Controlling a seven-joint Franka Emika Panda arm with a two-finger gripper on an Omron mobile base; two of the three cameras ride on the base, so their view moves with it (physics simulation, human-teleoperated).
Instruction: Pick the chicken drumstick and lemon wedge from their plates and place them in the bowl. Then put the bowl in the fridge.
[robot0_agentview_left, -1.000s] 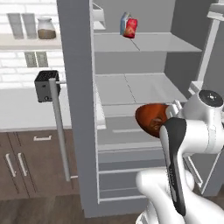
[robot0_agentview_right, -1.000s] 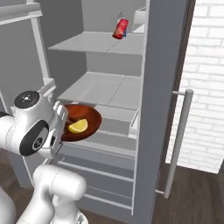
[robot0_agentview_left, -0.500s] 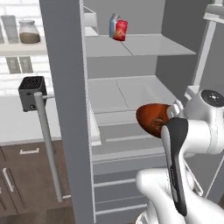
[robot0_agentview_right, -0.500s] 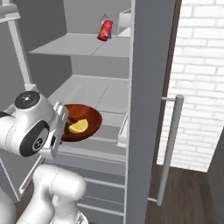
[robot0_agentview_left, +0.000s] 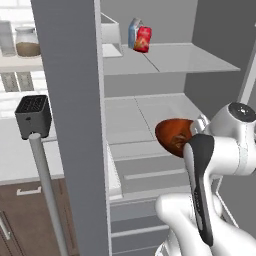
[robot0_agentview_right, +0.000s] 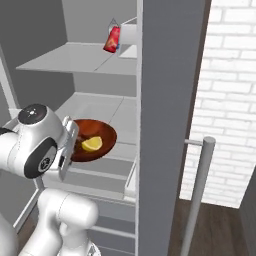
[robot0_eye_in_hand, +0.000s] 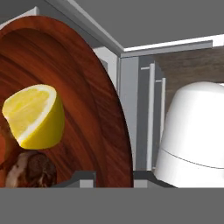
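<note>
The dark reddish-brown wooden bowl (robot0_agentview_left: 172, 135) (robot0_agentview_right: 103, 131) (robot0_eye_in_hand: 65, 78) hangs level in front of the open fridge's middle shelf (robot0_agentview_left: 145, 115) (robot0_agentview_right: 95, 105). My gripper (robot0_eye_in_hand: 111, 177) (robot0_agentview_right: 71, 145) is shut on the bowl's near rim. Inside the bowl lies the yellow lemon wedge (robot0_eye_in_hand: 35, 116) (robot0_agentview_right: 91, 144). Beside it rests the brown chicken drumstick (robot0_eye_in_hand: 30, 170), partly cut off at the frame's edge. The plates are out of view.
A red can (robot0_agentview_left: 143, 39) (robot0_agentview_right: 112, 39) and a carton stand on the fridge's upper shelf. Pale drawers (robot0_agentview_left: 150, 175) sit below the bowl. The fridge door with its bar handle (robot0_agentview_right: 197, 195) stands open at the right. A black toaster (robot0_agentview_left: 32, 115) sits on the counter to the left.
The whole picture has shifted and grown: the base has driven closer to the fridge. The bowl stays in my gripper at the same place relative to the arm.
</note>
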